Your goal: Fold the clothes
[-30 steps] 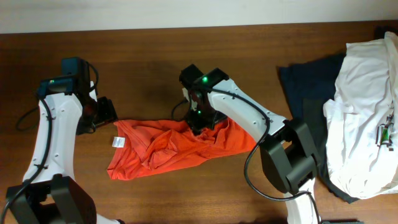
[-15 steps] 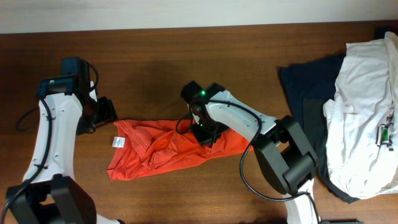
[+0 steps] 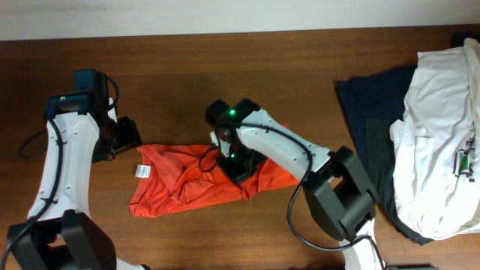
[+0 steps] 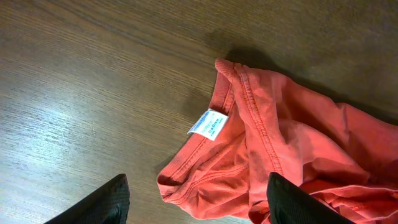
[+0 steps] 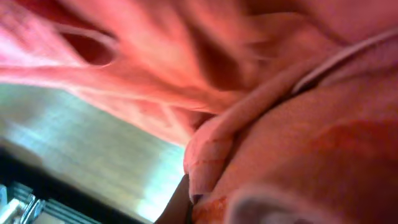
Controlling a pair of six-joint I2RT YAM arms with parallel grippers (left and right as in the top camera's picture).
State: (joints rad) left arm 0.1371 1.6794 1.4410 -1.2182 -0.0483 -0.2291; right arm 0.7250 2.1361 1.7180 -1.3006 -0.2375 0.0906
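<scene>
T-shirt (image 3: 180, 184) bunched, collar edge (image 4: 225, 93) near spread left jaws — right jaws amid folds

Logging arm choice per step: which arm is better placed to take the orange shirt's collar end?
Left. The left gripper, open, hovers beside the collar and white tag; the right gripper is down in the shirt's middle.

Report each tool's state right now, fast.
Left tool: open, holding nothing.
Right tool: closed on a fold of the orange-red T-shirt.
</scene>
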